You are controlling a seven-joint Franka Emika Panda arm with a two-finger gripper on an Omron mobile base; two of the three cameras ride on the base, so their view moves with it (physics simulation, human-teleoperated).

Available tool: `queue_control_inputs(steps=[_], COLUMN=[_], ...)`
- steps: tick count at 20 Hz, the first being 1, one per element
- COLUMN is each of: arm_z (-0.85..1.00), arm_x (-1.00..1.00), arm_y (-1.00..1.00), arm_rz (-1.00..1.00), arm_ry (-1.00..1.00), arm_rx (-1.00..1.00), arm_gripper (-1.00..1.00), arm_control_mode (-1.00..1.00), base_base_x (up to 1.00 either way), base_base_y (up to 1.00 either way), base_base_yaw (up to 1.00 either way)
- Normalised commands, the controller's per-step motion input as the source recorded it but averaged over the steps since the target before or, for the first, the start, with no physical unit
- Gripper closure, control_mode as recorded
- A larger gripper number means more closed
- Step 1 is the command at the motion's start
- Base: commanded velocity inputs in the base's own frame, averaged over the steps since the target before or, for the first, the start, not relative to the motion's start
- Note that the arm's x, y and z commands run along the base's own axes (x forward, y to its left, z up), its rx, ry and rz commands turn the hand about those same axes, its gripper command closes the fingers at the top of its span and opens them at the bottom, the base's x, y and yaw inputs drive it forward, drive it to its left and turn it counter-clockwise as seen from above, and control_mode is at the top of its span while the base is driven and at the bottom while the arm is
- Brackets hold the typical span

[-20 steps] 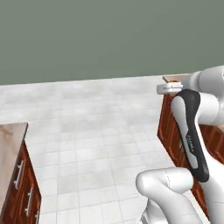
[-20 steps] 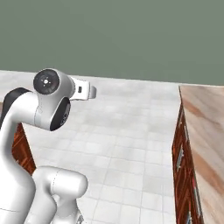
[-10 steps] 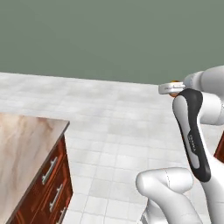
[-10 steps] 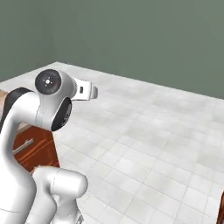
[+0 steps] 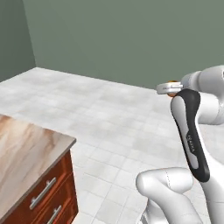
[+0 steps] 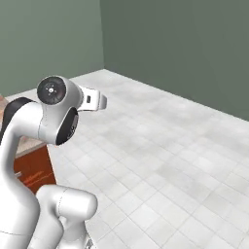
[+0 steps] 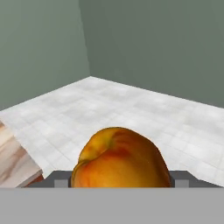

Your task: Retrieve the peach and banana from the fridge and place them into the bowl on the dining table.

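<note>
The round orange-red peach (image 7: 120,157), blushed yellow toward its top, sits right in front of the hand camera, low in the hand view, between the two dark finger tips of the gripper (image 7: 121,178). The fingers are spread fairly wide and closed against the fruit's sides, pinching it across its broad middle. In the left base view a sliver of orange (image 5: 173,83) peeks from behind the gripper (image 5: 168,89) at the far end of the raised white arm, high above the pale tiled floor (image 5: 109,127).

Judging from its look, the peach is light, smooth-skinned and rounded, so it may roll or slip if the pinch loosens, and its flesh is probably soft enough to bruise under hard pressure. The sound place to hold it is where the fingers sit now, across the widest part, with modest, even pressure.

To the near left in the left base view lies the corner of a counter with a marbled beige and reddish-brown top (image 5: 22,153) over reddish wood drawers with metal bar handles (image 5: 41,199); this may be the dining table. Grey-green walls (image 5: 122,39) close the far side of the room.
</note>
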Motion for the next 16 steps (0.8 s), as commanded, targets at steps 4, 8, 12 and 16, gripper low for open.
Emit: queue_control_inputs(steps=[4,8,12,16], arm_z=[0.00,0.00,0.00,0.00], arm_x=[0.00,0.00,0.00,0.00], arm_y=[0.00,0.00,0.00,0.00], arm_rz=[0.00,0.00,0.00,0.00], arm_ry=[0.00,0.00,0.00,0.00], arm_rx=[0.00,0.00,0.00,0.00], arm_gripper=[1.00,1.00,1.00,1.00], arm_control_mode=[1.00,1.00,1.00,1.00], base_base_x=[1.00,1.00,1.00,1.00], base_base_y=[-0.89,-0.72,-0.48,-0.32], base_base_yaw=[0.35,0.45,0.58,0.64])
